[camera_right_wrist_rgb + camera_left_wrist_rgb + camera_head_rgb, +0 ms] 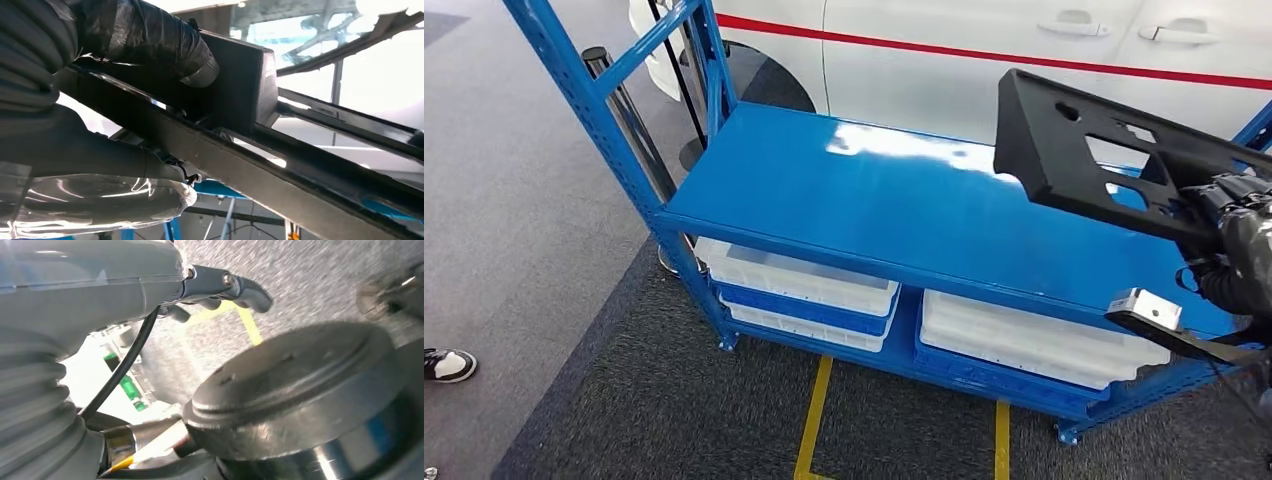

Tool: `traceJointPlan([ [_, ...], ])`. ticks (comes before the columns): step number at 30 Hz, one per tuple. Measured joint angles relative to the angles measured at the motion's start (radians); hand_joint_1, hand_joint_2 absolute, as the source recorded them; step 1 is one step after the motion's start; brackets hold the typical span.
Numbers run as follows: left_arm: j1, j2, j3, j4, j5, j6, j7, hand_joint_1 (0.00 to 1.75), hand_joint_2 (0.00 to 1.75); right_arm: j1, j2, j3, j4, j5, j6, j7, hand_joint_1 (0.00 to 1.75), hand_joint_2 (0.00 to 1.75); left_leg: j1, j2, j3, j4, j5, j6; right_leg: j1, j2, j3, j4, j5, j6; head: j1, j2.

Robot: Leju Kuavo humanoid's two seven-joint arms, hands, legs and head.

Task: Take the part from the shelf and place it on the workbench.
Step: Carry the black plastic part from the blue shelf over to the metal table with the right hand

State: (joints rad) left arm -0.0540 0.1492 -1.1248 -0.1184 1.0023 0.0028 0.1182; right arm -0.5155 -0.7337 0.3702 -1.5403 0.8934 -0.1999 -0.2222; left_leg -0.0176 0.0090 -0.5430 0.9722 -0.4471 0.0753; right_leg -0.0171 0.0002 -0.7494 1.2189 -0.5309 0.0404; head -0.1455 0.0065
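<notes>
A flat black plastic part [1084, 150] with several cut-outs hangs tilted above the right end of the blue shelf top [864, 200]. My right hand [1239, 235], wrapped in dark tape, grips the part at its near right edge. In the right wrist view the same hand [150, 45] clamps the part's black frame [240, 150] between thumb and fingers. My left hand [225, 287] hangs beside my body with its fingers curled loosely and nothing in it.
The blue shelf's top board is bare and glossy. White bins [804, 285] sit on the lower level. A white car with a red stripe [984, 50] stands behind the shelf. Yellow floor lines [814, 420] run under it. A person's shoe [449, 365] is at the left.
</notes>
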Motion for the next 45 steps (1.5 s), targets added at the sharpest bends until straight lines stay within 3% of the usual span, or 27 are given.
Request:
traceJointPlan([
  [1,0.003,0.004,-0.005,0.002,0.001,0.008,0.009,0.00,1.75,0.014,-0.014,-0.011,-0.002,-0.009,0.002,-0.001,1.75,1.75,0.001,0.000,-0.018,0.005,0.010,-0.002,-0.003,0.000,0.000,0.053,-0.019,0.006,0.000,0.000],
  [3,0.012,0.016,-0.009,0.006,0.008,0.024,0.024,0.00,1.75,0.052,-0.047,-0.041,-0.012,-0.028,0.003,-0.006,1.75,1.75,0.003,0.000,-0.053,0.020,0.025,-0.007,-0.009,-0.001,0.041,0.068,0.012,0.015,0.000,0.000],
  [4,0.016,0.023,-0.010,0.008,0.014,0.031,0.030,0.00,1.75,0.072,-0.064,-0.060,-0.019,-0.037,0.004,-0.008,1.75,1.75,0.005,0.000,-0.071,0.031,0.030,-0.011,-0.012,-0.001,0.085,0.026,0.034,0.019,0.000,0.000],
  [5,0.019,0.031,-0.010,0.011,0.019,0.035,0.034,0.00,1.75,0.092,-0.080,-0.081,-0.027,-0.045,0.004,-0.012,1.75,1.75,0.006,-0.001,-0.088,0.044,0.033,-0.016,-0.013,-0.002,0.137,-0.039,0.036,0.021,0.000,0.000],
  [7,0.024,0.047,-0.010,0.017,0.029,0.040,0.039,0.00,1.75,0.136,-0.106,-0.127,-0.045,-0.056,0.005,-0.020,1.75,1.75,0.006,-0.004,-0.108,0.063,0.041,-0.026,-0.008,-0.001,0.212,-0.148,0.013,0.010,-0.002,0.000],
  [8,0.027,0.055,-0.010,0.019,0.033,0.040,0.040,0.00,1.75,0.156,-0.115,-0.151,-0.054,-0.059,0.006,-0.024,1.75,1.75,0.005,-0.006,-0.113,0.067,0.046,-0.032,-0.004,0.000,0.224,-0.173,0.000,0.001,-0.002,0.000],
  [10,0.032,0.067,-0.010,0.024,0.040,0.041,0.040,0.00,1.75,0.186,-0.126,-0.190,-0.064,-0.062,0.011,-0.030,1.75,1.75,0.004,-0.008,-0.117,0.069,0.056,-0.044,-0.004,-0.002,0.216,-0.180,0.010,-0.020,-0.002,0.000],
  [11,0.034,0.070,-0.010,0.026,0.043,0.041,0.038,0.00,1.75,0.195,-0.128,-0.203,-0.067,-0.061,0.015,-0.033,1.75,1.75,0.005,-0.010,-0.124,0.076,0.044,-0.051,-0.006,-0.004,0.208,-0.180,0.020,-0.030,-0.003,0.000],
  [13,0.037,0.076,-0.010,0.030,0.045,0.041,0.032,0.00,1.75,0.209,-0.130,-0.218,-0.071,-0.058,0.022,-0.039,1.75,1.75,0.010,-0.011,-0.149,0.143,-0.038,-0.062,-0.011,-0.007,0.185,-0.183,0.043,-0.046,-0.003,0.000],
  [15,0.038,0.079,-0.011,0.032,0.045,0.040,0.027,0.00,1.75,0.217,-0.130,-0.226,-0.074,-0.052,0.027,-0.044,1.75,1.75,0.015,-0.011,-0.179,0.266,-0.136,-0.071,-0.011,-0.007,0.157,-0.182,0.066,-0.050,-0.003,0.000],
  [16,0.038,0.080,-0.011,0.032,0.045,0.040,0.025,0.00,1.75,0.219,-0.130,-0.228,-0.074,-0.049,0.030,-0.045,1.75,1.75,0.017,-0.011,-0.184,0.318,-0.155,-0.074,-0.011,-0.007,0.142,-0.181,0.078,-0.049,-0.003,0.000],
  [17,0.037,0.080,-0.011,0.033,0.045,0.040,0.024,0.00,1.75,0.220,-0.130,-0.230,-0.073,-0.047,0.033,-0.045,1.75,1.75,0.020,-0.011,-0.178,0.349,-0.149,-0.076,-0.012,-0.007,0.126,-0.180,0.090,-0.047,-0.003,0.000],
  [18,0.037,0.080,-0.012,0.033,0.045,0.040,0.024,0.00,1.75,0.221,-0.130,-0.231,-0.073,-0.044,0.035,-0.045,1.75,1.75,0.023,-0.011,-0.155,0.346,-0.123,-0.077,-0.013,-0.008,0.110,-0.179,0.101,-0.044,-0.003,0.000],
  [20,0.036,0.080,-0.016,0.033,0.045,0.040,0.021,0.00,1.75,0.222,-0.131,-0.233,-0.072,-0.042,0.037,-0.045,1.75,1.75,0.028,-0.012,-0.061,0.246,-0.077,-0.077,-0.014,-0.007,0.083,-0.174,0.122,-0.035,-0.004,0.000],
  [22,0.033,0.082,-0.019,0.034,0.046,0.040,0.018,0.00,1.75,0.222,-0.133,-0.236,-0.072,-0.040,0.039,-0.045,1.75,1.75,0.027,-0.014,0.046,0.101,-0.089,-0.072,-0.014,-0.007,0.069,-0.170,0.139,-0.023,-0.004,0.000],
  [24,0.032,0.084,-0.019,0.035,0.047,0.040,0.016,0.00,1.75,0.221,-0.136,-0.239,-0.072,-0.037,0.041,-0.044,1.75,1.75,0.021,-0.016,0.081,0.034,-0.104,-0.065,-0.014,-0.007,0.067,-0.177,0.160,-0.008,-0.003,0.000],
  [26,0.031,0.084,-0.019,0.035,0.048,0.040,0.015,0.00,1.75,0.222,-0.138,-0.239,-0.071,-0.035,0.043,-0.043,1.75,1.75,0.022,-0.013,0.066,0.028,-0.084,-0.049,-0.017,-0.006,0.061,-0.182,0.163,0.004,-0.002,0.000],
  [27,0.031,0.084,-0.020,0.035,0.048,0.040,0.015,0.00,1.75,0.223,-0.138,-0.239,-0.071,-0.035,0.044,-0.043,1.75,1.75,0.022,-0.010,0.055,0.026,-0.070,-0.038,-0.018,-0.005,0.053,-0.167,0.137,0.008,-0.002,0.000],
  [30,0.033,0.084,-0.021,0.035,0.051,0.039,0.015,0.00,1.75,0.231,-0.140,-0.239,-0.069,-0.033,0.046,-0.039,1.75,1.75,0.017,-0.002,0.012,0.026,-0.031,-0.016,-0.017,-0.003,0.017,-0.019,-0.011,0.013,-0.001,0.000],
  [31,0.034,0.084,-0.021,0.035,0.054,0.039,0.015,0.00,1.75,0.239,-0.140,-0.240,-0.069,-0.033,0.046,-0.038,1.75,1.75,0.015,0.000,-0.004,0.028,-0.020,-0.014,-0.016,-0.003,0.011,0.041,-0.037,0.014,0.000,0.000],
  [33,0.034,0.083,-0.021,0.035,0.057,0.039,0.015,0.00,1.75,0.263,-0.142,-0.242,-0.072,-0.033,0.044,-0.034,1.75,1.75,0.010,0.000,-0.039,0.038,-0.001,-0.013,-0.012,-0.002,0.032,0.090,-0.016,0.013,0.000,0.000],
  [34,0.035,0.083,-0.022,0.035,0.058,0.038,0.015,0.00,1.75,0.275,-0.143,-0.244,-0.074,-0.033,0.043,-0.033,1.75,1.75,0.008,-0.001,-0.056,0.045,0.006,-0.014,-0.010,-0.002,0.068,0.064,0.012,0.009,0.000,0.000],
  [36,0.035,0.081,-0.023,0.035,0.059,0.037,0.015,0.00,1.75,0.295,-0.148,-0.252,-0.084,-0.031,0.041,-0.030,1.75,1.75,0.005,-0.002,-0.084,0.062,0.018,-0.018,-0.003,-0.003,0.170,-0.065,0.027,-0.004,0.000,0.000],
  [38,0.037,0.078,-0.025,0.035,0.060,0.037,0.015,0.00,1.75,0.309,-0.156,-0.266,-0.094,-0.025,0.035,-0.027,1.75,1.75,0.003,-0.002,-0.095,0.069,0.030,-0.026,0.004,-0.005,0.238,-0.168,0.001,-0.017,-0.001,0.000],
  [41,0.040,0.076,-0.027,0.036,0.060,0.037,0.014,0.00,1.75,0.327,-0.161,-0.282,-0.106,-0.008,0.027,-0.022,1.75,1.75,0.002,-0.005,-0.102,0.065,0.048,-0.044,0.004,-0.009,0.234,-0.200,0.016,-0.034,0.000,0.000],
  [43,0.042,0.075,-0.027,0.037,0.061,0.037,0.010,0.00,1.75,0.333,-0.161,-0.284,-0.110,0.008,0.025,-0.020,1.75,1.75,0.003,-0.008,-0.121,0.104,-0.008,-0.058,-0.004,-0.014,0.213,-0.211,0.043,-0.048,-0.001,0.000],
  [45,0.041,0.072,-0.028,0.037,0.064,0.038,0.007,0.00,1.75,0.336,-0.160,-0.284,-0.111,0.020,0.025,-0.019,1.75,1.75,0.012,-0.009,-0.148,0.210,-0.112,-0.071,-0.007,-0.015,0.185,-0.211,0.069,-0.055,-0.002,0.000],
])
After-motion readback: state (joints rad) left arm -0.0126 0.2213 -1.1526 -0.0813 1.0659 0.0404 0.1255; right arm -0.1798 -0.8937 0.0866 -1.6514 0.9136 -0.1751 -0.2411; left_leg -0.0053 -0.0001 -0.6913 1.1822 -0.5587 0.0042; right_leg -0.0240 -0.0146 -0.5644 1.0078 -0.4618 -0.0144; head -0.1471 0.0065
